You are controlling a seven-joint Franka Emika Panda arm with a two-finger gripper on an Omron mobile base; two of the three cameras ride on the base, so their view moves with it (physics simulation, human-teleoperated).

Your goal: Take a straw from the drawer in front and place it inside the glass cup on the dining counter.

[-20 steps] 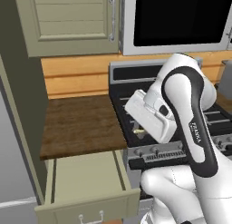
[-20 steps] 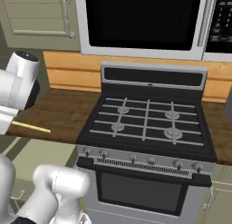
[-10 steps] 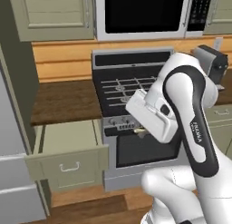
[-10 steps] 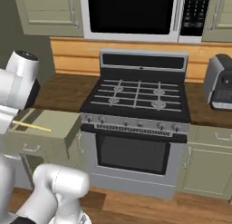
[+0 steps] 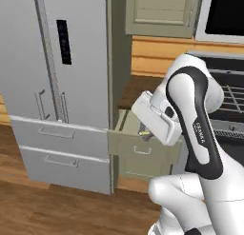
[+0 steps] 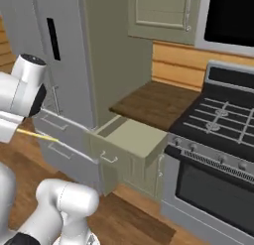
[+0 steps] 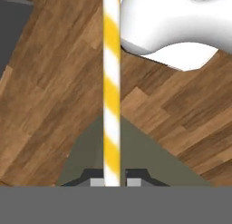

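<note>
The straw (image 7: 111, 82), striped yellow and white, runs straight up the hand view from between my gripper's (image 7: 112, 178) two dark tips, which are shut on its lower end. From the right base view the straw (image 6: 38, 135) is a thin pale yellow stick poking out sideways from my white hand at the left, above the wood floor. The sage-green drawer (image 6: 133, 140) stands pulled open under the dark worktop, its small bow handle (image 6: 108, 157) facing out. In the left base view the drawer (image 5: 136, 151) lies just behind my hand. The glass cup and the dining counter are out of view.
A tall grey fridge (image 5: 62, 86) stands left of the drawer. The short dark wood worktop (image 6: 154, 102) and a gas stove (image 6: 218, 125) lie to the right, with sage-green wall cabinets (image 6: 161, 13) above. Wood floor (image 5: 52, 210) spreads in front.
The whole picture has shifted: the base has moved, so the stove slid right and the fridge came into view. The straw stays in my shut gripper.
</note>
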